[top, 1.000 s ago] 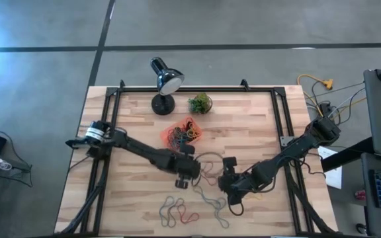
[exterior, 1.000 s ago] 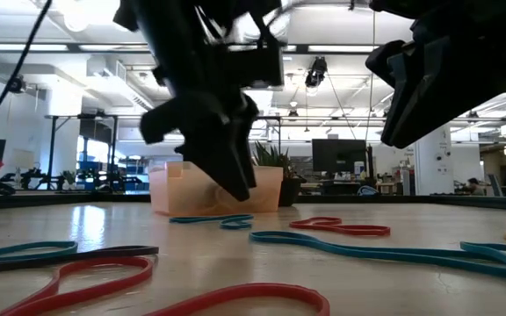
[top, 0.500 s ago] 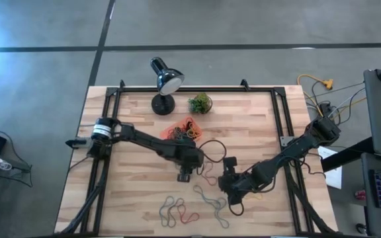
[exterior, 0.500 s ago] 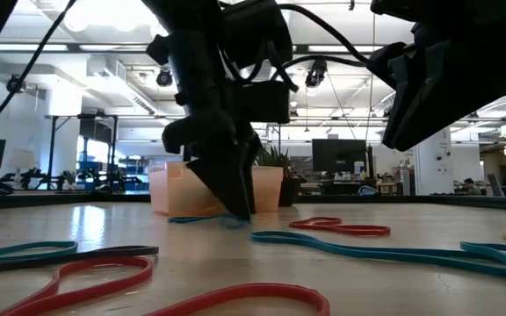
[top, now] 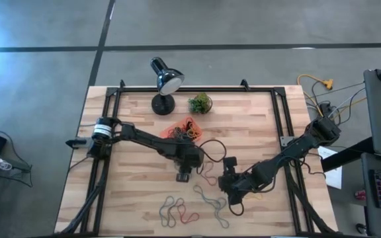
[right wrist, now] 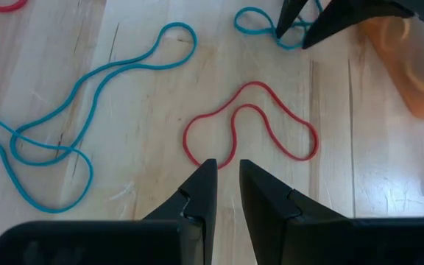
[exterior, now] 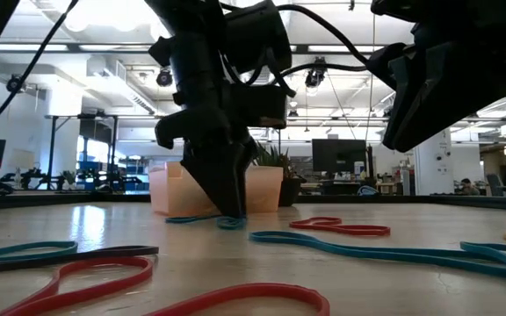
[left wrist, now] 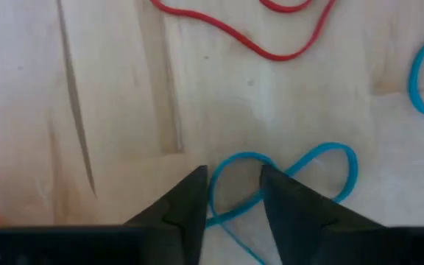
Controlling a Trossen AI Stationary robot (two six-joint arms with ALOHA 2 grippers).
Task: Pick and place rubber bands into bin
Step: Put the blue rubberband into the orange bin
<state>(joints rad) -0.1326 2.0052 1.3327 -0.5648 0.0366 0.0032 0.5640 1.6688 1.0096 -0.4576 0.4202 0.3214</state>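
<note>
Rubber bands lie scattered on the wooden table. My left gripper (top: pixel 184 174) (exterior: pixel 230 213) (left wrist: pixel 234 180) points steeply down, open, its fingertips at the table on either side of one loop of a blue rubber band (left wrist: pixel 350 158) (exterior: pixel 198 219) (right wrist: pixel 240 22). The orange bin (top: pixel 182 132) (exterior: pixel 169 189) (right wrist: pixel 418 66) stands just beyond it, with several bands inside. My right gripper (top: pixel 222 180) (right wrist: pixel 227 173) hovers above a red band (right wrist: pixel 249 85) (exterior: pixel 341 228), its fingers a narrow gap apart with nothing between them. My left gripper comes from above, slanting, with the blue band's loop end (left wrist: pixel 243 155) lying flat on the table between its two fingertips (left wrist: pixel 197 177). I cannot tell whether the fingers touch the band.
A long blue band (right wrist: pixel 124 66) and more bands (top: pixel 177 211) lie toward the near edge. A black desk lamp (top: pixel 161 76) and a small plant (top: pixel 200 102) stand at the far edge. Black cable loops (top: pixel 209 147) hang between the arms.
My left gripper has gone down and a little toward the bin, tipping more steeply, until its fingertips stand at the table by the blue band. The band lies where it was.
</note>
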